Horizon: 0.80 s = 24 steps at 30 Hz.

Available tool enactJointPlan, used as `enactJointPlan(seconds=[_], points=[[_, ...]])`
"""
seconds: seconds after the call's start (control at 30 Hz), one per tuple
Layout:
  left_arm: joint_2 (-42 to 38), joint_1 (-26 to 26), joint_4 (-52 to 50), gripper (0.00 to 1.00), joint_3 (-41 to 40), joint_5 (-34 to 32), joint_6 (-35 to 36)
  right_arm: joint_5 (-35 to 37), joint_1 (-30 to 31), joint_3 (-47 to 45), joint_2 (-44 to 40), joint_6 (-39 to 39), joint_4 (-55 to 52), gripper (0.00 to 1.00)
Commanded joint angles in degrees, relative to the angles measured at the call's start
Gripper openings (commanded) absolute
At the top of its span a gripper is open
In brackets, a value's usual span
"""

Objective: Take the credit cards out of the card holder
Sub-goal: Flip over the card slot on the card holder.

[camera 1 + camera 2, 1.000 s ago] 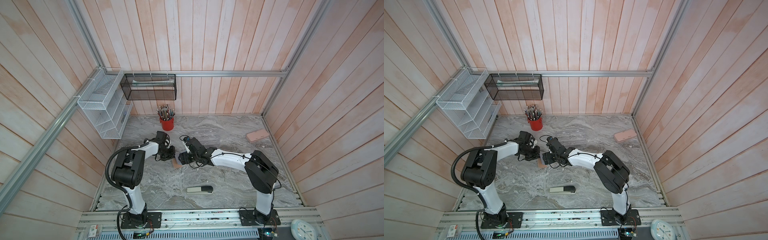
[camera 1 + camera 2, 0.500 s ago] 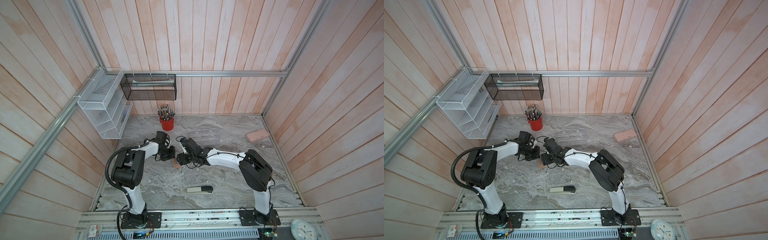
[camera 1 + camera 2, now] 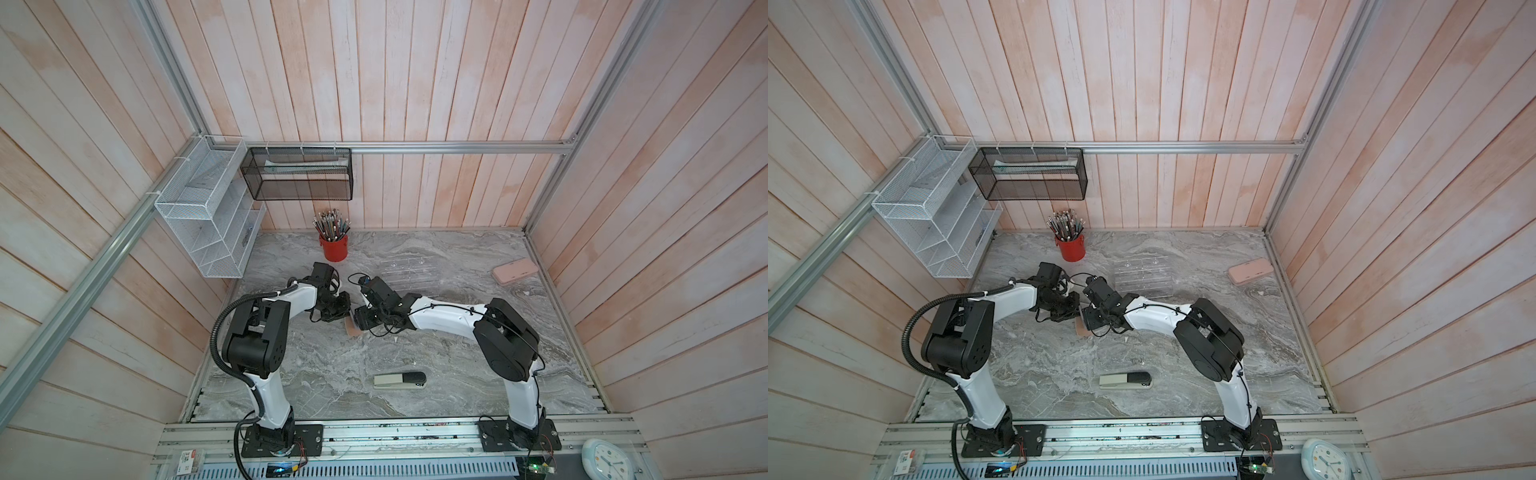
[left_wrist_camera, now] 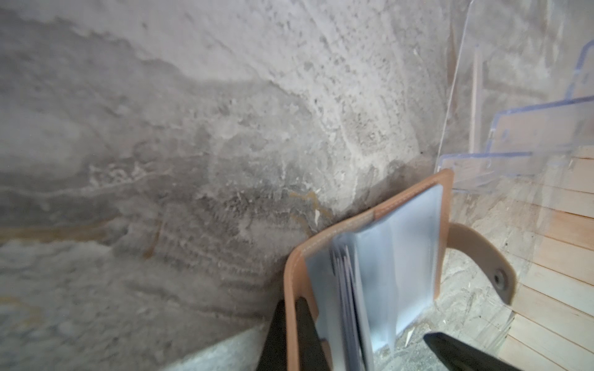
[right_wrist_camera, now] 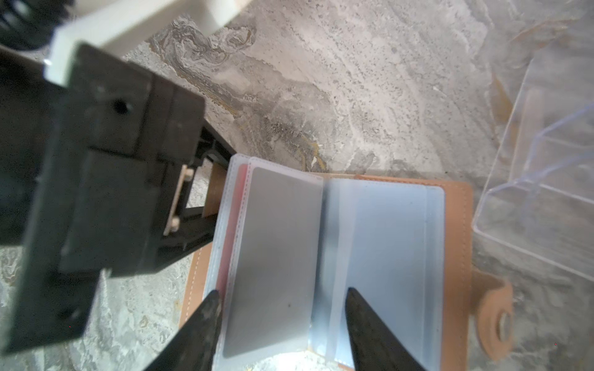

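Pink-washed wood panels close in a grey marble table (image 3: 457, 357). A clear acrylic rack (image 3: 409, 274) stands toward 12 o'clock, a long pink case (image 3: 514, 271) at 2, and a red pencil cup (image 3: 333, 249) at 11. Just off centre toward 9 lies the card holder (image 5: 456, 225), open. The left hand (image 4: 291, 308) is pinched tight on its tan cover. The right hand (image 5: 283, 292) stands half-wide, a fingertip either side of the top sleeve. The credit cards (image 5: 276, 257) sit inside, a grey face uppermost and a red edge behind.
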Motion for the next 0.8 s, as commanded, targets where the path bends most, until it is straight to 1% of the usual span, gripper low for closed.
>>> enactJointPlan(seconds=[0.0, 0.33, 0.77], points=[[-0.7, 0.5, -1.7, 0.0, -1.4, -1.8, 0.8, 4.8, 0.2, 1.1, 1.2, -0.2, -3.8, 0.61], [-0.7, 0.4, -1.7, 0.0, -1.5, -1.9, 0.7, 8.9, 0.1, -0.8, -0.9, -0.3, -5.1, 0.61], [-0.8, 0.4, -1.6, 0.0, -1.5, -1.9, 0.7, 8.0, -1.5, -3.9, -3.9, 0.2, -2.9, 0.61]])
